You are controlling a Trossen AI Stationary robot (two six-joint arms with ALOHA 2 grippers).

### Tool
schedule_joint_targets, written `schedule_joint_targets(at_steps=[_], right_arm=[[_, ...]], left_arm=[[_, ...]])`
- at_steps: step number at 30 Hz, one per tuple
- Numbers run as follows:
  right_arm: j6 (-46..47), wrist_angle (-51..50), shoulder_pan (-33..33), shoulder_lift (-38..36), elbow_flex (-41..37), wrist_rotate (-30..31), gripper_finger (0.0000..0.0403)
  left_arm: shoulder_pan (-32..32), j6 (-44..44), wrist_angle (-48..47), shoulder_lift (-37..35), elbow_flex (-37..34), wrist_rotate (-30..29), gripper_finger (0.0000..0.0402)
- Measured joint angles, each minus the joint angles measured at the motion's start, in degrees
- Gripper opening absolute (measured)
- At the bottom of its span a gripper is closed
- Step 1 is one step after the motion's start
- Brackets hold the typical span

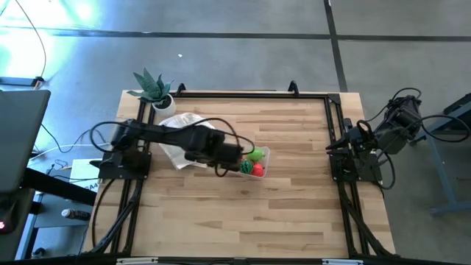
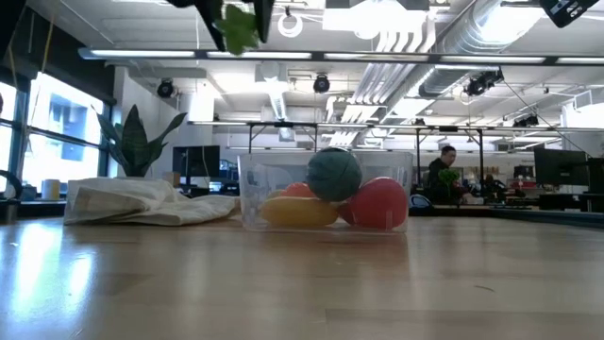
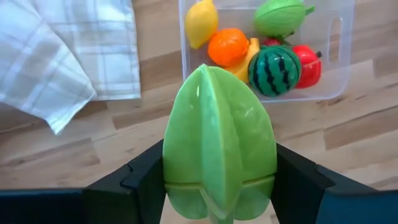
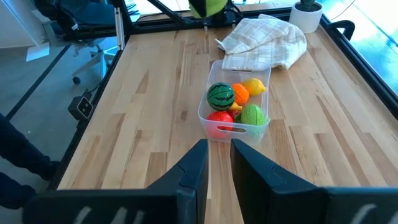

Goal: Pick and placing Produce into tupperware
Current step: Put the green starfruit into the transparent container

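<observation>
Several toy fruits fill the clear tupperware [image 3: 333, 46]; left pincer [image 3: 219, 186] grips green starfruit [image 3: 219, 140].

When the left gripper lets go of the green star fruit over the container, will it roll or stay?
The star fruit, held by the left gripper, has ridged sides, so it will probably settle rather than roll. It looks like smooth, hard plastic, likely light. The tupperware already holds rounded fruits, so it may rest tilted.

left hand [image 3: 219, 186] clamped, right hand [image 4: 217, 163] nearly closed
</observation>
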Motion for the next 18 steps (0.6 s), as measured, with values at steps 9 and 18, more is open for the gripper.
schedule_joint_targets(at_steps=[9, 18], right_arm=[[0.0, -0.01, 0.0, 0.0, -0.01, 0.0, 0.0058], [0.0, -0.02, -0.01, 0.0, 0.0, 0.0, 0.0058]], left_arm=[[3.44, 5.04, 3.32, 6.61, 0.86, 4.99, 0.0219], [6.32, 6.75, 9.13, 10.62, 0.75, 6.4, 0.0209]])
